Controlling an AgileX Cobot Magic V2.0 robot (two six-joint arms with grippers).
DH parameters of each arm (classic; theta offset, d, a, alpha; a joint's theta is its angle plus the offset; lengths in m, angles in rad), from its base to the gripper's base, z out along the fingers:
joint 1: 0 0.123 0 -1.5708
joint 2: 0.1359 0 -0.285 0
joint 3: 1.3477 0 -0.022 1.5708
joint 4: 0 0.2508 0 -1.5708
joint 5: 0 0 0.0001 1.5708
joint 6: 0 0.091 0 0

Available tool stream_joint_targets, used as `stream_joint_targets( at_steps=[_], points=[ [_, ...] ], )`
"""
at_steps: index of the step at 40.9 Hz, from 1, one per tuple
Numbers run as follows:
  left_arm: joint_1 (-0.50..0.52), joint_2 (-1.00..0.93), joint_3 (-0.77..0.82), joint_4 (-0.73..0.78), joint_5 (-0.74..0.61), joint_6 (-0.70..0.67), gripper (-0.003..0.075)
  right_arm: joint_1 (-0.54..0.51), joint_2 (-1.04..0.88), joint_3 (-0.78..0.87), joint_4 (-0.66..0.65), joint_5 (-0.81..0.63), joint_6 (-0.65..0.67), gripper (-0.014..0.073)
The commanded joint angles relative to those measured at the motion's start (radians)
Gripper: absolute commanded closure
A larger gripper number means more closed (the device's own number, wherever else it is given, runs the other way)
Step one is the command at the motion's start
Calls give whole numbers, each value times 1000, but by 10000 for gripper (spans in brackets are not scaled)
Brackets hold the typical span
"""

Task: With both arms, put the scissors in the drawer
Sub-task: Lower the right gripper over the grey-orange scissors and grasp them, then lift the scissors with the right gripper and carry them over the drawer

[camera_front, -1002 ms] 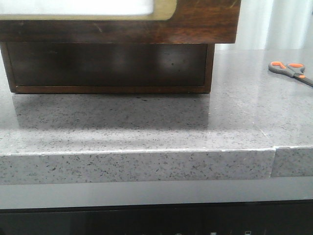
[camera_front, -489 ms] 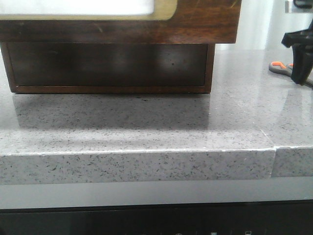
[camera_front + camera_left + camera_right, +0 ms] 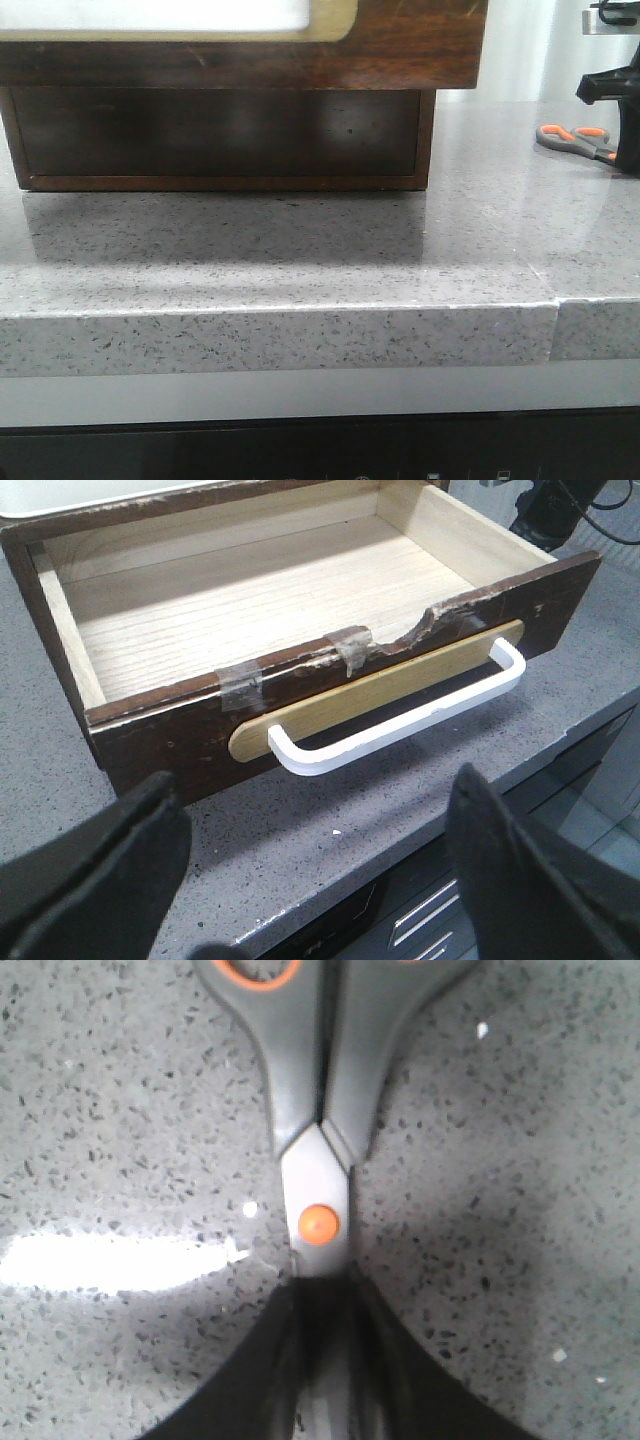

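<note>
Your right gripper's fingers (image 3: 255, 1380) have closed in on the blades of the scissors (image 3: 318, 1110), just below the orange pivot, low enough to lift them flat off the countertop (image 3: 300, 260). Your left gripper (image 3: 300, 880) hangs spread wide and empty before the drawer (image 3: 300, 610) (pulled open, white handle facing it), ready for the drop.

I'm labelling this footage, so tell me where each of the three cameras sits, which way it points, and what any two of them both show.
Front view: low at the counter edge, facing forward; the drawer looms above, the right gripper at the far right.
Left wrist view: above the open left gripper, facing the drawer's white handle.
Right wrist view: straight down, close over the scissors, dark fingers closed on the blades.
Shared: front and right wrist views both show the scissors.
</note>
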Motion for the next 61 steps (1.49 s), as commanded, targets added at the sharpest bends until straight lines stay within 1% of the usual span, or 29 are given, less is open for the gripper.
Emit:
stream_joint_targets(
  at_steps=[1, 11, 19, 31, 40, 48, 57, 61],
  points=[
    [-9, 11, -28, -15, -72, -8, 195, -2, -41, -25, 18, -2, -8, 524],
    [-9, 11, -28, -15, -72, -8, 195, -2, -63, -25, 18, 1, -8, 524],
    [-9, 11, -28, -15, -72, -8, 195, -2, -139, -31, 18, 1, -8, 524],
    [-9, 11, -28, -15, -72, -8, 195, -2, -334, -33, 18, -34, -8, 524],
    [-9, 11, -28, -15, -72, -8, 195, 25, -519, -33, 19, -100, -9, 524],
    [-9, 11, -28, -15, -72, -8, 195, 106, -647, -33, 19, -138, -42, 524],
    [-9, 11, -28, -15, -72, -8, 195, 256, -746, -33, 19, -192, -58, 524],
    [-9, 11, -28, -15, -72, -8, 195, 347, -760, -33, 20, -216, -91, 524]
  ],
)
